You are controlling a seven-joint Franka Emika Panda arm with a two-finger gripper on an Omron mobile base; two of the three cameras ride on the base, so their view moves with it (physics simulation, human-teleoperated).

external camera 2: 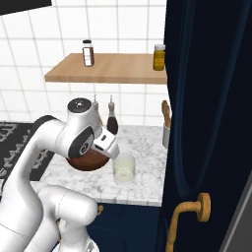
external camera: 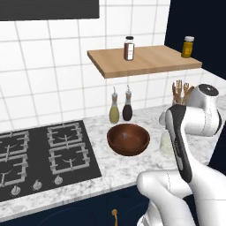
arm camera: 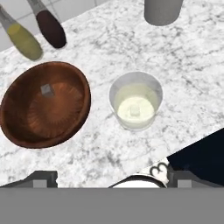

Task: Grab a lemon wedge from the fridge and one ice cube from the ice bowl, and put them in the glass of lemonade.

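Setting: white-tiled kitchen wall over a grey-veined white marble counter [arm camera: 183, 61], with a black gas hob [external camera: 39, 154] at one end and a pale wooden shelf [external camera: 145, 62] above.
Ice bowl: wide round dark brown wooden bowl [arm camera: 43, 105], turned grain visible inside, standing on the counter just beside the tumbler and apart from it.
Ice cube: one tiny pale translucent cube [arm camera: 47, 90] lies on the bowl's inner floor, off centre.
Glass of lemonade: short clear tumbler [arm camera: 135, 101], smooth-walled, holding pale yellowish-white liquid; a small pale block [arm camera: 134, 110] shows in the liquid, judged to be an ice cube, though it is too faint to confirm.
Lemon wedge: no yellow piece can be made out in the glass.
Bottles: two slim oil bottles, one yellow-green [external camera: 114, 112] and one dark [external camera: 127, 110], stand behind the bowl.
Gripper: white two-finger gripper [external camera 2: 109, 146] hangs above the bowl and glass, looking down at a slant; only the dark finger tips [arm camera: 43, 178] show at the frame edge, well apart and holding nothing, so the fingers read as released.
Step in hand: judged to be the ice stage, at or just after delivery to the glass.
Next move: if the block is ice, the lemon wedge is still wanted from the fridge; that calls for lifting clear of the glass rim and turning away.
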